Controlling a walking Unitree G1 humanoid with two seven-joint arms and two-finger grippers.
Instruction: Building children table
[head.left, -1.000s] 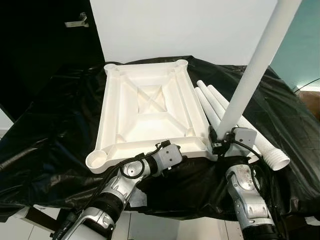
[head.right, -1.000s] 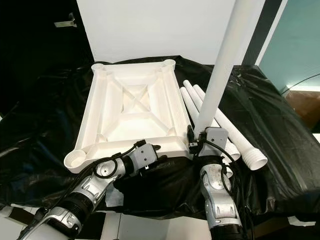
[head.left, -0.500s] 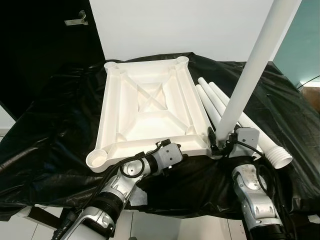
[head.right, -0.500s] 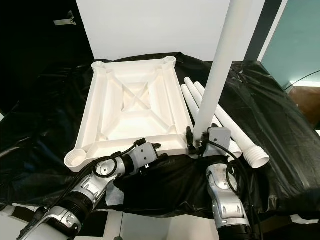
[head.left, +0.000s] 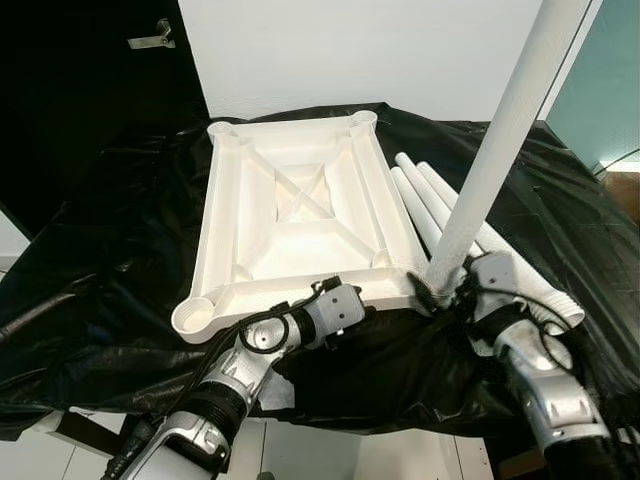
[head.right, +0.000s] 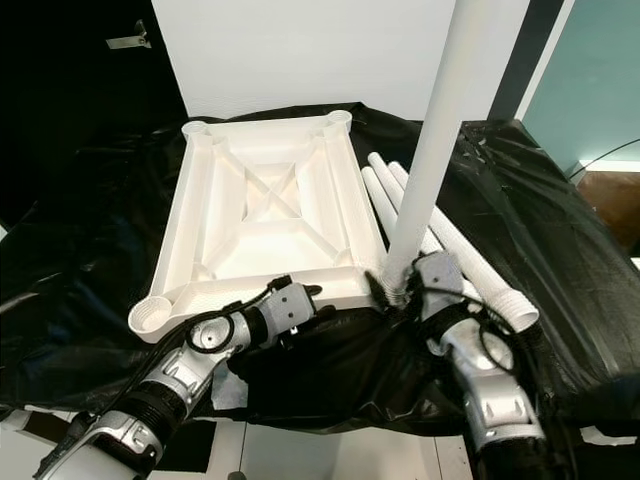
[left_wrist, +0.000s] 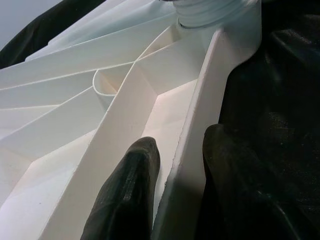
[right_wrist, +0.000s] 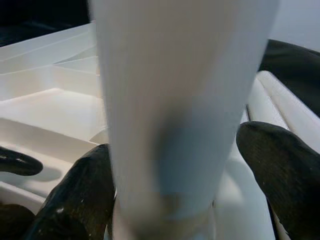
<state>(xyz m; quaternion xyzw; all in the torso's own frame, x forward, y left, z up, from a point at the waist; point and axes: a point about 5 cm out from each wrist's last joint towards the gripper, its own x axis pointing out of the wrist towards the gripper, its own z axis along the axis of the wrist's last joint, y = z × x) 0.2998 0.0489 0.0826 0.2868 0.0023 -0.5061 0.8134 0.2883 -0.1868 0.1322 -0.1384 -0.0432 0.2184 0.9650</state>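
A white tabletop (head.left: 295, 215) is laid upside down on a black sheet (head.left: 110, 250), its ribbed underside facing up. A round leg socket (head.left: 196, 318) is seen at its near left corner, at about 7 o'clock from the tabletop's centre. At about 5 o'clock, an upright table leg (head.left: 495, 150) is stood at the near right corner, leaning slightly toward 1 o'clock.

The left gripper (left_wrist: 175, 192) is set at the tabletop's near rim, at about 6 o'clock; its fingers (left_wrist: 131, 185) are narrowly parted, with the rim wall pinched between them. The right gripper (right_wrist: 185, 180) is placed around the foot of the upright leg; one finger touches the leg and the other is held a little off, so the grip looks loose.

Three spare legs (head.left: 430, 205) are laid side by side on the sheet at about 3 o'clock, just beside the tabletop.
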